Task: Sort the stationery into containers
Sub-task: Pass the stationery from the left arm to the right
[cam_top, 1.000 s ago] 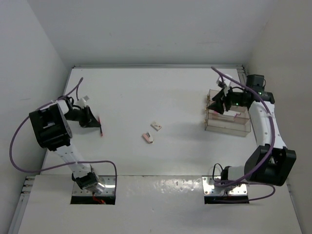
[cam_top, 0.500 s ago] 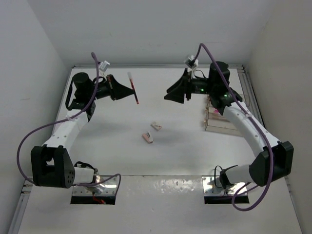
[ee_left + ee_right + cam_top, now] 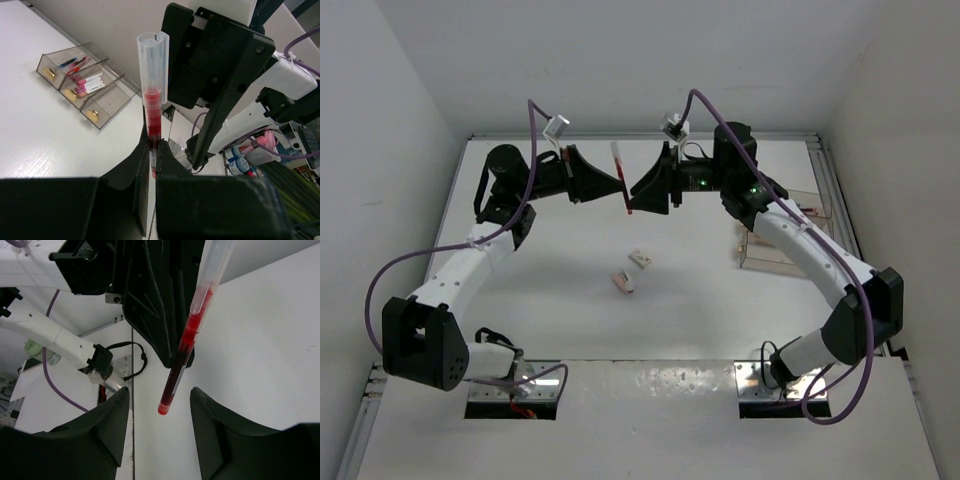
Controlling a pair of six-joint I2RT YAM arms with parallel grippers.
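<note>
The left gripper (image 3: 612,184) pinches the red pen (image 3: 621,178) in the air, well apart from the clear box (image 3: 768,262). The right gripper (image 3: 159,416) stands half-open near it, perhaps not yet around it. An early release would drop the pen.

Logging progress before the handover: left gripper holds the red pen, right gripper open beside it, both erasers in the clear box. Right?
No: the erasers lie on the table, outside the clear box, per the top view. The left gripper does hold the red pen, right gripper open.
</note>
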